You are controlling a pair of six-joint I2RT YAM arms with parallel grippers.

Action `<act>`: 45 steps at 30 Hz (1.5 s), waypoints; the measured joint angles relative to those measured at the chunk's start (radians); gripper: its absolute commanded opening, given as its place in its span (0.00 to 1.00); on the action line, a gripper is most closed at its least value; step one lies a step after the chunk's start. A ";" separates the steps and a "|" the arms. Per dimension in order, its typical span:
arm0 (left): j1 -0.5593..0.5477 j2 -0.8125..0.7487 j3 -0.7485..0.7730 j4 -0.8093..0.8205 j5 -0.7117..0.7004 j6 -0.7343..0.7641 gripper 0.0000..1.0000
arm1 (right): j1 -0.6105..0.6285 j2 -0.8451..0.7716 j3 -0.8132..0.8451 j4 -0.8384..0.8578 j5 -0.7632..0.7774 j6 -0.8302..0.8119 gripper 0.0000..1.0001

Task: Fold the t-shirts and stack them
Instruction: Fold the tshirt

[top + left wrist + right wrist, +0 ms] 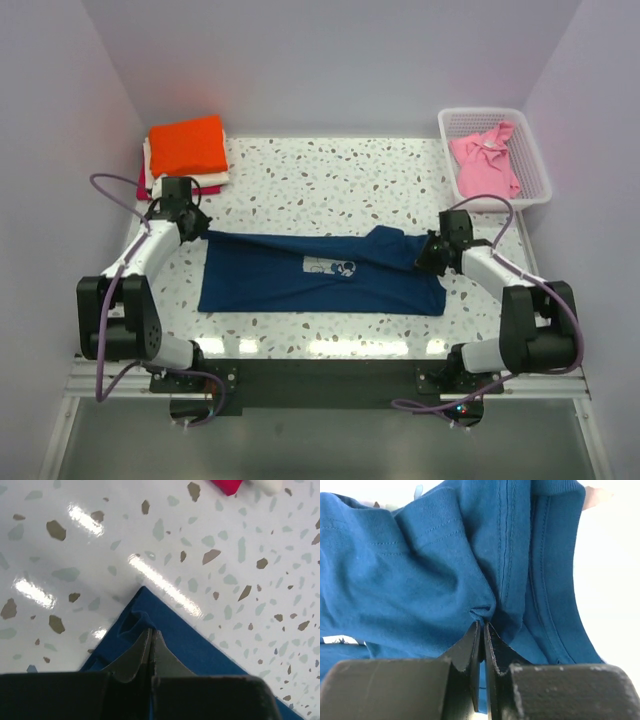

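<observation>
Between left gripper (203,231) and right gripper (426,254) stretches navy t-shirt (280,280).

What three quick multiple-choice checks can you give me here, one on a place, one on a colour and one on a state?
1. Where is the pink t-shirt?
A) in the white basket
B) on the floor
C) draped over an arm

2. What colour is the top tee of the folded stack at the far left?
A) cream
B) orange
C) green

3. What state is the right gripper in?
A) open, holding nothing
B) shut on the navy t-shirt
C) shut on the basket rim

Answers:
1 A: the pink cloth lies inside the lattice basket at the far right corner.
2 B: an orange tee tops the pile.
3 B: the right wrist view shows the fingers closed, with a fold of navy cloth pinched at their tips.
</observation>
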 measured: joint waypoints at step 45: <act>0.059 -0.003 -0.071 0.000 0.092 0.050 0.00 | 0.000 -0.030 0.167 -0.100 0.055 -0.012 0.04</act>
